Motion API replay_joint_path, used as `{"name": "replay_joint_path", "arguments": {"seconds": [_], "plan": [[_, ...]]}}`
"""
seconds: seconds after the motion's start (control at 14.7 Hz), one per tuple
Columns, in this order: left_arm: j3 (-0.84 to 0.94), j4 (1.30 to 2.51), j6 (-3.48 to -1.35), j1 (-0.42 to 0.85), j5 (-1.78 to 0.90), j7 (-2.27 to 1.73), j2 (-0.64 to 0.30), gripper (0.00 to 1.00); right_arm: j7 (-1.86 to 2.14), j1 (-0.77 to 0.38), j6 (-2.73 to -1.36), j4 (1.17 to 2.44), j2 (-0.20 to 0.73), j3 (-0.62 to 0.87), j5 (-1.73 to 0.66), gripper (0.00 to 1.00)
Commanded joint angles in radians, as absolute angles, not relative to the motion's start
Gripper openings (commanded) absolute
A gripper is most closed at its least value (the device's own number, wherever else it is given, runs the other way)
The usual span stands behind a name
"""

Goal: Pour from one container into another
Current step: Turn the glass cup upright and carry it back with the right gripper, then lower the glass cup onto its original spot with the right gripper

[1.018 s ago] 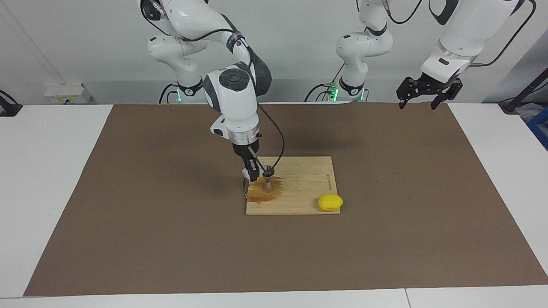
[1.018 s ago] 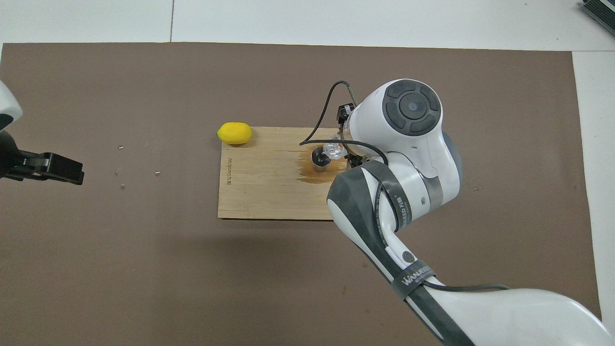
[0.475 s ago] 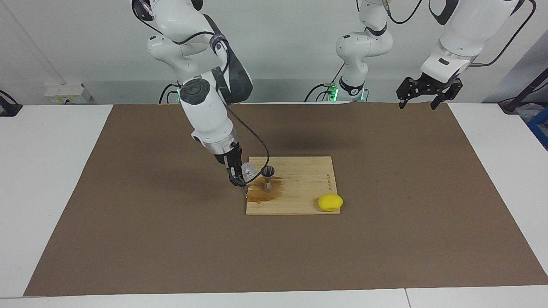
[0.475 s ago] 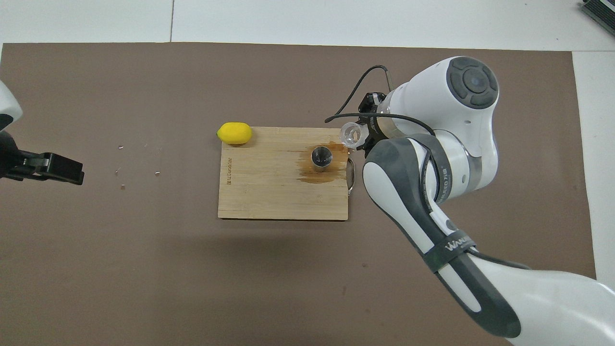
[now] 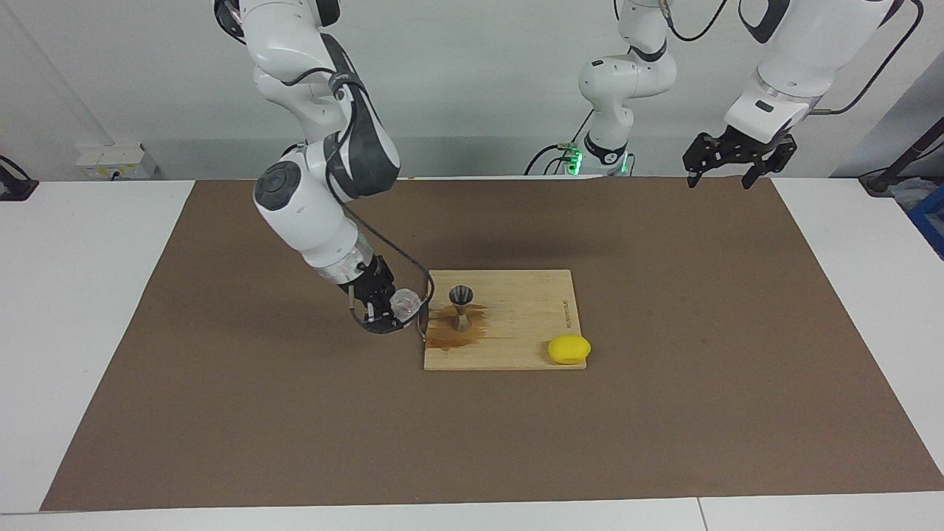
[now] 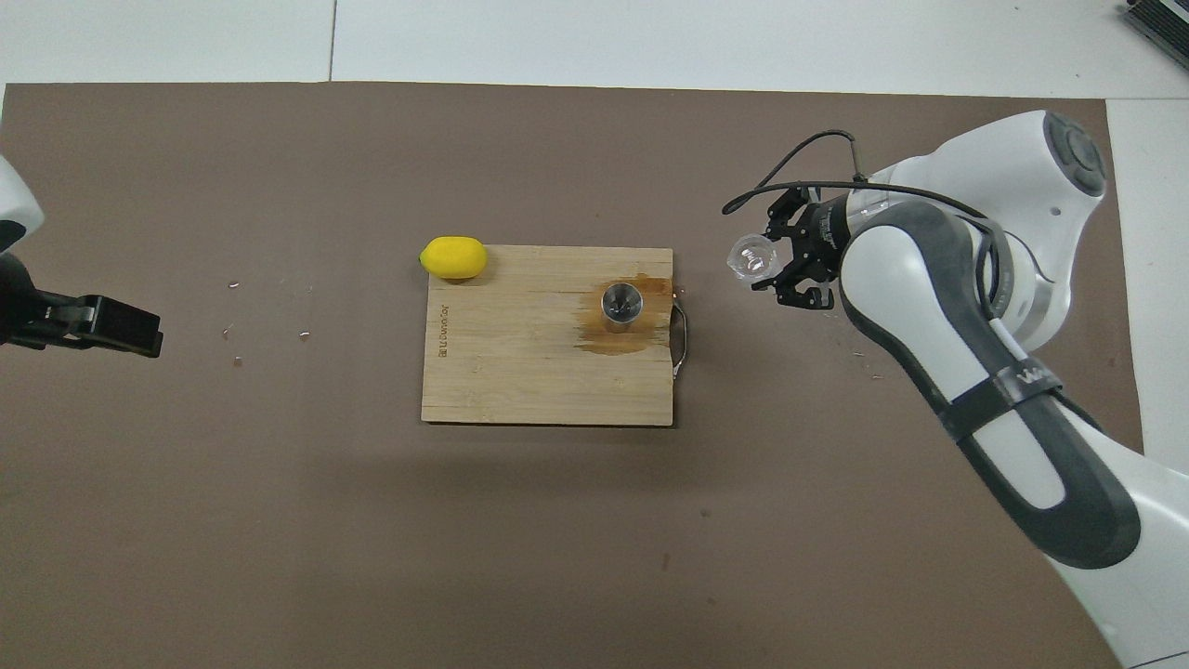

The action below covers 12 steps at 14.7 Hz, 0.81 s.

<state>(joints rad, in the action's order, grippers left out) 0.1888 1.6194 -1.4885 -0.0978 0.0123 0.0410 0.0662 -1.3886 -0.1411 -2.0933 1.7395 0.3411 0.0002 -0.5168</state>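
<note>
The right gripper (image 5: 383, 306) grips the one glass tumbler (image 5: 404, 301) over the brown mat (image 5: 664, 413), beside the cutting board (image 5: 516, 346). One steel jigger (image 5: 462, 306) stands on the board. The left gripper (image 5: 737, 158) waits, fingers parted.

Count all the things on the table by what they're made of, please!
Glass: 1, the small clear glass tumbler, held up in the right claw over the brown mat beside the board.
Metal: 1, the silvery hourglass-shaped steel jigger, standing on the board.
Wood: 1, the pale wooden cutting board.
Yellow lump: 1; material unclear.
Total: 4.
</note>
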Motion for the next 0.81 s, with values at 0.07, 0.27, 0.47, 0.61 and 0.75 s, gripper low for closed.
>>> {"name": "replay_joint_path", "arguments": {"seconds": [0.07,0.27,0.47,0.61,0.75], "plan": [[0.199,1.646,-1.483,-0.112,0.02,0.048,0.092,1.0,-1.165,-0.02,-2.092,1.914,0.262,0.012,-0.623,0.0],[0.199,1.646,-1.483,-0.112,0.02,0.048,0.092,1.0,-1.019,0.058,-2.077,1.983,0.259,0.012,-0.656,0.0],[0.199,1.646,-1.483,-0.112,0.02,0.048,0.092,1.0,-0.869,0.133,-2.06,2.016,0.285,0.012,-0.687,0.0],[0.199,1.646,-1.483,-0.112,0.02,0.048,0.092,1.0,-0.781,0.185,-2.03,2.016,0.316,0.012,-0.695,0.0],[0.199,1.646,-1.483,-0.112,0.02,0.048,0.092,1.0,-0.7,0.231,-1.997,2.014,0.339,0.012,-0.709,0.0]]}}
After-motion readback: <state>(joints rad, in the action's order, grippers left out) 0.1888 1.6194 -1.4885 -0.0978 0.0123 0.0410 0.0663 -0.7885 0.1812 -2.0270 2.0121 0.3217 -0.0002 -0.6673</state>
